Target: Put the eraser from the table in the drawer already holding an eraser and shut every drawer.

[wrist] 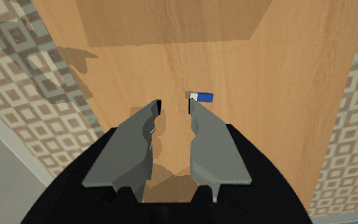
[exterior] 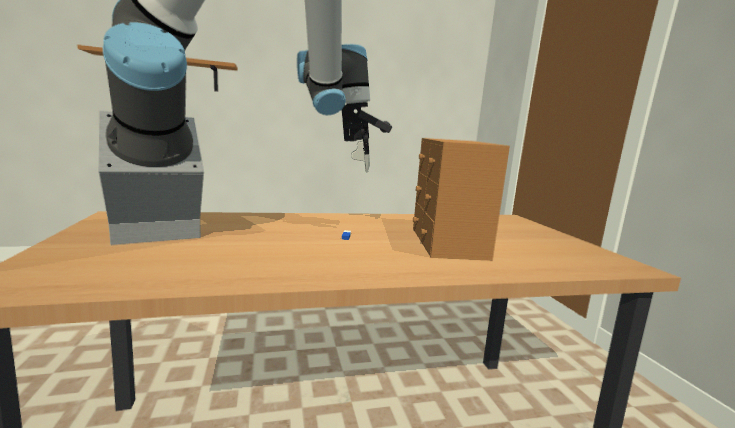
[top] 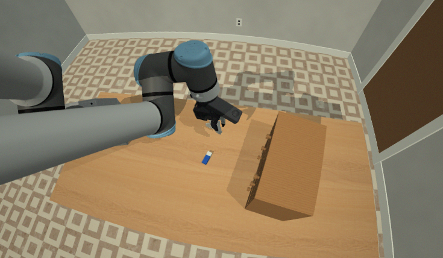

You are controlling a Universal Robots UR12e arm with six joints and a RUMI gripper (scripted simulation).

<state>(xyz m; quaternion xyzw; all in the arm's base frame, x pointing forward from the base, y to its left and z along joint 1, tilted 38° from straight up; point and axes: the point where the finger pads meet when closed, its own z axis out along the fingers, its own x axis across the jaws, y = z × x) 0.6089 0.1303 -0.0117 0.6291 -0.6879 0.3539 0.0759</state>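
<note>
In the top view, the arm [top: 107,128] [exterior: 324,42] is cut off by the left edge, and most of its grey base [top: 104,102] [exterior: 151,196] is hidden beneath it. One eraser [top: 207,157] [exterior: 346,235] [wrist: 202,97], blue with a white end, is seen lying on the table [top: 152,192] [exterior: 306,265] [wrist: 280,100], in front of the chest [top: 290,163] [exterior: 468,202]. Six knobs are counted on the chest, though its drawer fronts are hardly made out. One wall socket [top: 238,22] is shown only here.

In the exterior view, the arm is cut off at the top. The chest is seen upright, its six drawers set in three rows of two and all shut; whatever is inside them is hidden. Four table legs are counted, a detail shown only here, with the two nearer ones cropped by the lower edge. The end effector [top: 220,128] [exterior: 366,169] [wrist: 174,100] is held above the table, well apart from the chest.

In the wrist view, two fingers are shown partly spread, with nothing gripped between them. The eraser's white end is partly covered by one fingertip, and its blue part is left visible.
</note>
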